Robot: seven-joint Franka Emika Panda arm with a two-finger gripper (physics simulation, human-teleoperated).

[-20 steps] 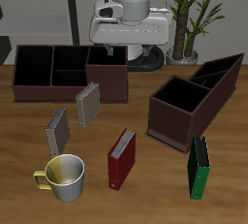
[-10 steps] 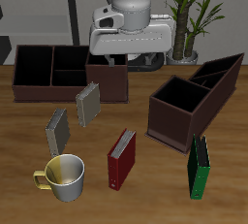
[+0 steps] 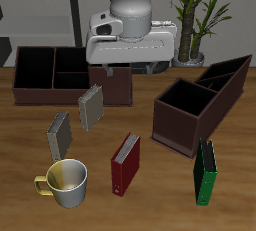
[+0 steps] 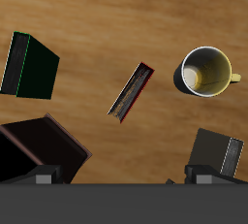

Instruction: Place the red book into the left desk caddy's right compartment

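Note:
The red book (image 3: 125, 164) stands on the table near the front edge, pale page edges showing; the wrist view shows it too (image 4: 131, 91). The left desk caddy (image 3: 222, 87) is dark brown and sits diagonally. Its right compartment (image 3: 183, 110) is the big square section at the end nearer the books, and it looks empty. A corner of this caddy shows in the wrist view (image 4: 39, 145). My gripper (image 3: 130, 70) hangs open and empty above the table's back half, farther back than the red book and well above it. Its fingertips (image 4: 44, 176) stand wide apart.
A green book (image 3: 205, 172) stands in front of the diagonal caddy. Two grey books (image 3: 91, 106) (image 3: 60, 135) and a mug (image 3: 65, 182) stand beside the red book. A second caddy (image 3: 60, 75) sits square-on at the back. A plant (image 3: 200, 15) stands behind.
My gripper has come forward and lower, toward the table's middle. The books, the mug and both caddies have not moved.

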